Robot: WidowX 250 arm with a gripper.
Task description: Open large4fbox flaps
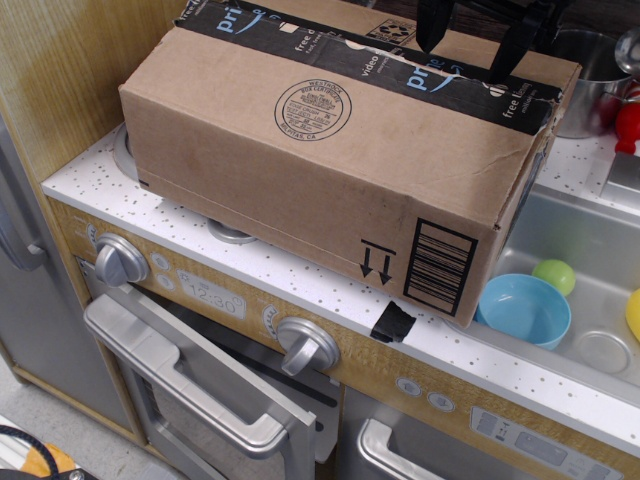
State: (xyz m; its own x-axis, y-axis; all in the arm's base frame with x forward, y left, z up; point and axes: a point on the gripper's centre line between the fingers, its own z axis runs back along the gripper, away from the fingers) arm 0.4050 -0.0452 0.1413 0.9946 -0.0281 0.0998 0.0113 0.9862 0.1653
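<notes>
The large4fbox point(300, 170) is a long brown cardboard box that lies on the speckled white countertop point(120, 190), over the stove burners. Its top shows a round black stamp, its near side a barcode and two arrows. The flaps point(330, 14) on top lie flat and shut. Black "prime" tape point(330, 55) runs along the middle seam of the top. My gripper point(461, 62) comes down from the top of the frame, above the right end of the box top. Its two black fingers point(432, 25) are spread apart and hold nothing. I cannot tell whether the tips touch the cardboard.
A sink point(590, 240) to the right of the box holds a blue bowl point(525, 308), a green ball point(554, 275) and a yellow object point(633, 315). A metal pot point(590, 70) and a red item point(628, 125) stand behind it. Oven knobs point(120, 262) and handles are below the counter.
</notes>
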